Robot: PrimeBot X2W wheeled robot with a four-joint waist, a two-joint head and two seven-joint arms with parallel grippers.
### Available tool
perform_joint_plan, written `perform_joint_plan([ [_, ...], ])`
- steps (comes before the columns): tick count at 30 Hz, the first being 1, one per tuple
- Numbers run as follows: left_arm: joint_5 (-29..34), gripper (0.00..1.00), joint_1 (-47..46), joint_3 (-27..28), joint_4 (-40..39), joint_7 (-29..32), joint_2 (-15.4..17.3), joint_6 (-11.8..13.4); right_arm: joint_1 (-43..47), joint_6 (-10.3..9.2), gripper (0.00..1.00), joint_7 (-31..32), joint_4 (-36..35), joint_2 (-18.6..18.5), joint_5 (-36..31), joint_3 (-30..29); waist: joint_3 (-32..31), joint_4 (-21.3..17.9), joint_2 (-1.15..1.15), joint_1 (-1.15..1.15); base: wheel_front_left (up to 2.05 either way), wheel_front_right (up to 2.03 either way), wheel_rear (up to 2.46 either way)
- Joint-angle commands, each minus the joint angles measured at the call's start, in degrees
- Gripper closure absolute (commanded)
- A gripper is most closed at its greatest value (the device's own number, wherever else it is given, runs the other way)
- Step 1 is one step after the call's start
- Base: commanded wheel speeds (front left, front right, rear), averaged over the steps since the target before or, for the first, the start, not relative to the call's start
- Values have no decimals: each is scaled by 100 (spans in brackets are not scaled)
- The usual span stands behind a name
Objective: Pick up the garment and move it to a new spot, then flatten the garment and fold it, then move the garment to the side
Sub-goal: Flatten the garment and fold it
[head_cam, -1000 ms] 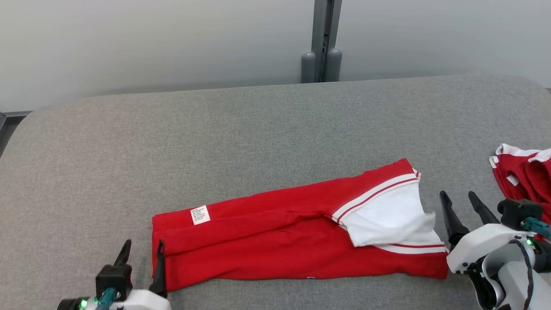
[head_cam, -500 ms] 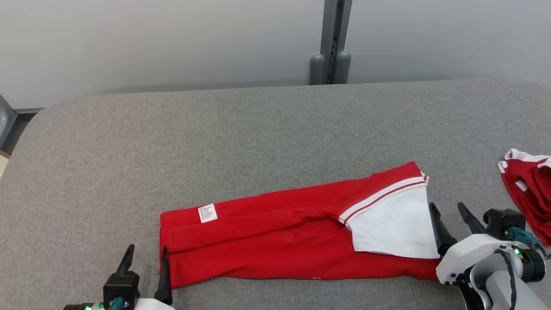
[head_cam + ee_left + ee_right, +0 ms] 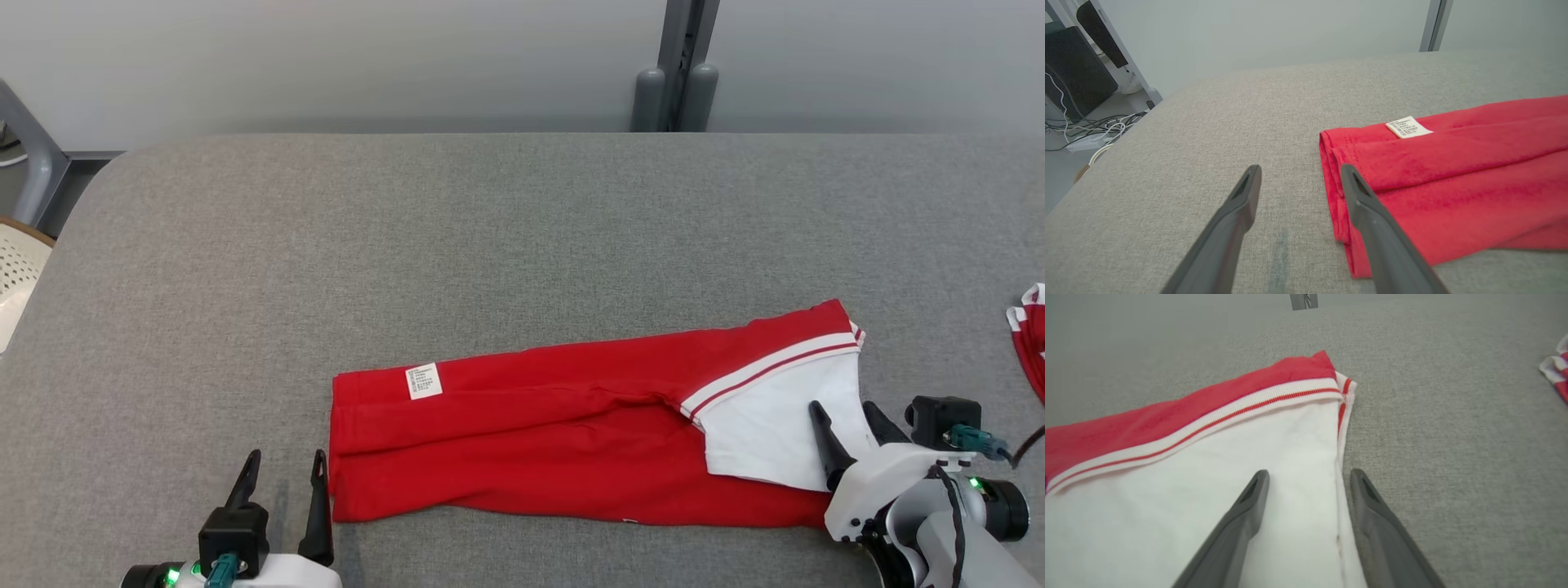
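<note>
The garment (image 3: 563, 433) is red, folded into a long band on the grey table (image 3: 490, 245), with a white striped end (image 3: 775, 416) at the right and a small label (image 3: 424, 381) near the left end. My left gripper (image 3: 286, 457) is open at the garment's left end; in the left wrist view its right finger (image 3: 1372, 212) lies over the red edge (image 3: 1453, 171), the left gripper (image 3: 1300, 169) empty. My right gripper (image 3: 841, 408) is open over the white end; in the right wrist view the right gripper (image 3: 1309, 473) straddles the white edge (image 3: 1208, 477).
Another red-and-white garment (image 3: 1030, 335) lies at the table's right edge, also in the right wrist view (image 3: 1555, 367). A grey post (image 3: 676, 73) stands behind the table. A pale basket (image 3: 16, 269) and floor cables (image 3: 1094, 130) are off the left side.
The camera has turned, shifting the picture rightward. The white flap, blurred a second ago, now lies flat. My right gripper has come in over the white end.
</note>
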Motion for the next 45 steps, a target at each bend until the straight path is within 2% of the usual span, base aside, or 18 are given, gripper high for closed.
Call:
perform_joint_plan([
  [1,36,0,-135,24,-8,-25,17,-32,-103,-1,0,125,154,-11,43,50,61,52,0,0,0,0,0],
  [9,20,0,-211,29,-2,-24,-15,-45,-379,-1,0,693,733,60,119,279,155,103,0,0,0,0,0],
  [10,20,0,-215,28,7,-25,-18,-44,-391,-1,15,761,777,71,133,316,151,102,0,0,0,0,0],
  [11,18,0,-216,28,16,-25,-18,-48,-396,-1,41,810,803,82,166,340,148,99,0,0,0,0,0],
  [12,15,0,-218,25,26,-24,-20,-50,-390,0,59,833,813,95,198,360,146,95,0,0,0,0,0],
  [13,12,0,-222,23,36,-24,-23,-50,-385,0,91,854,822,87,216,387,141,91,0,0,0,0,0],
  [14,8,0,-225,24,42,-24,-24,-55,-377,0,100,860,836,68,242,408,136,88,0,0,0,0,0],
  [22,0,0,-232,12,63,-24,-30,-108,-490,-17,100,276,896,-181,398,101,114,17,0,0,0,0,0],
  [32,26,0,-225,-80,166,-24,-33,-157,-602,-5,100,-70,732,-153,211,-187,-7,-149,0,0,0,0,0],
  [38,-39,0,-157,-123,172,-25,-33,-154,-338,-1,100,-82,-371,23,285,-227,-123,-253,0,0,0,0,0],
  [45,-84,0,-97,-229,186,-25,-31,-144,66,0,100,64,-1337,184,469,363,-262,-300,0,0,0,0,0],
])
